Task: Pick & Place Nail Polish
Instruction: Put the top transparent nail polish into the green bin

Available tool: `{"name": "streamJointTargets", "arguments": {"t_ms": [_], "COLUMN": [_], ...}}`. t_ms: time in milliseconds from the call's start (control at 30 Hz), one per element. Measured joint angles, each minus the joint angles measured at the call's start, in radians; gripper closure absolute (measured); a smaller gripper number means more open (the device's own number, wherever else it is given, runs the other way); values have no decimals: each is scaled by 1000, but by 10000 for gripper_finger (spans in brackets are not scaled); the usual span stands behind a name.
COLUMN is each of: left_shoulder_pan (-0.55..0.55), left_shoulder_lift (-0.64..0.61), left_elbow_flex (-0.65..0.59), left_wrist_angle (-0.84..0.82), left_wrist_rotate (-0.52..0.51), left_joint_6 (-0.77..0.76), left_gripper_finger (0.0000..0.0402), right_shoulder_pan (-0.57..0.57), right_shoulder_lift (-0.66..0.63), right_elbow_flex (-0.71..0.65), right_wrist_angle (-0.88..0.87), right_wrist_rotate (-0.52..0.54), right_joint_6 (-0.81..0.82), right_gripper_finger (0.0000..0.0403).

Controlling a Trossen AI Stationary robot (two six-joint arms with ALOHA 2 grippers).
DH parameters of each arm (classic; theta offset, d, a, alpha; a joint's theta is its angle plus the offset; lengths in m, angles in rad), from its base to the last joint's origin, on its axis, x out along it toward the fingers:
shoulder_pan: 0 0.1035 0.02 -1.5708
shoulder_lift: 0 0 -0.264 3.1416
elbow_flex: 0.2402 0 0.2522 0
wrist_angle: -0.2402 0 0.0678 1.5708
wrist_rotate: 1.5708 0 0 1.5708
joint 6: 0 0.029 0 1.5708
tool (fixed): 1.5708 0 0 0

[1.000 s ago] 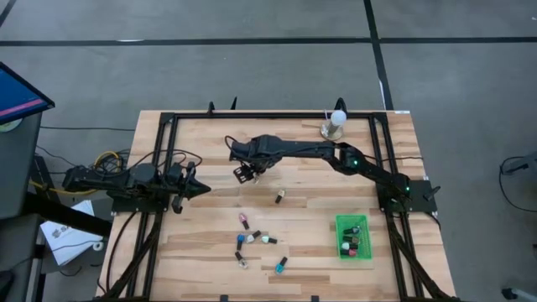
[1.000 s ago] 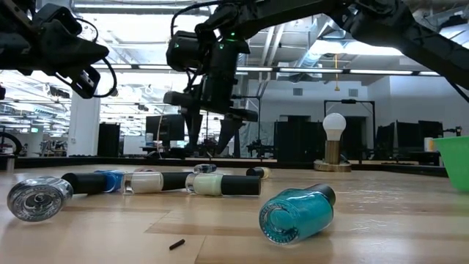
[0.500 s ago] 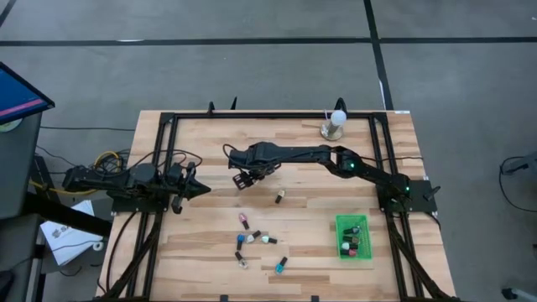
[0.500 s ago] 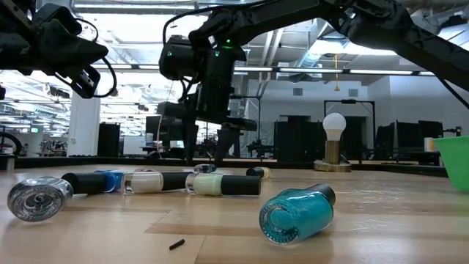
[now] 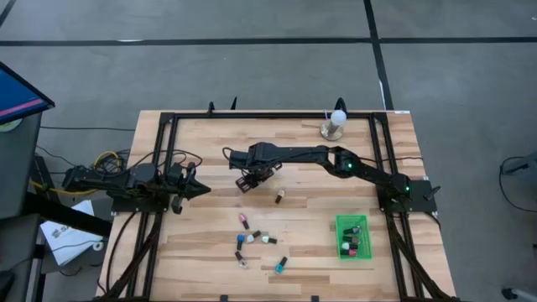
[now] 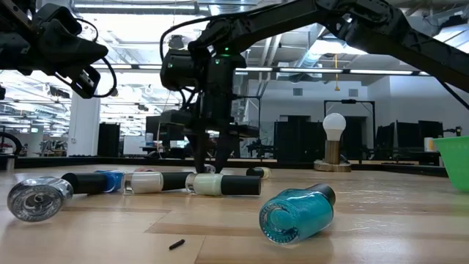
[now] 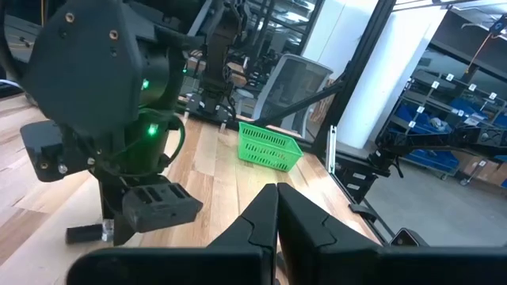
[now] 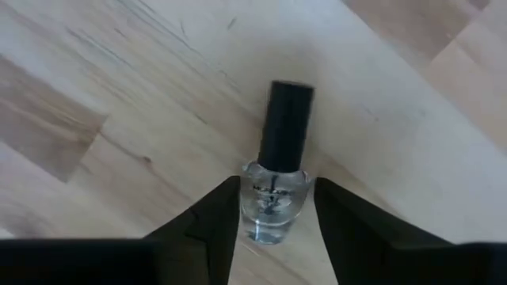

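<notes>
1. While the left gripper (image 5: pixel 191 190) waits shut at the table's left edge, the right gripper (image 8: pixel 273 207) straddles a clear nail polish bottle (image 8: pixel 274 202) (black cap) lying mid-table.
2. Its fingers flank the glass, contact unclear.

High view looks straight down on the whole table (image 5: pixel 210 134) and both arms; low view sits at tabletop height, facing level across it into the room. The 2 share the green basket (image 5: pixel 353 239) (image 6: pixel 456 161). Left wrist view faces across the table toward that basket (image 7: pixel 268 147); right wrist view faces close down onto the clear bottle.
</notes>
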Motion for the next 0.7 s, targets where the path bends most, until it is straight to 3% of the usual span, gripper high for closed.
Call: {"name": "streamJointTargets", "arguments": {"t_ms": [367,700], "left_shoulder_pan": [0,0], "left_shoulder_lift": [15,37], "left_elbow_flex": [0,0], "left_wrist_angle": [0,1], "left_wrist_rotate": [0,0], "left_joint_6": [0,2], "left_gripper_finger": [401,401], "right_shoulder_pan": [-2,0], "right_shoulder_lift": [4,-5], "right_elbow_flex": [-2,-4], "right_wrist_angle": [-14,-22], "right_wrist_rotate": [-6,-10], "right_joint_6": [-40,-87], "right_gripper_finger": [314,309]}}
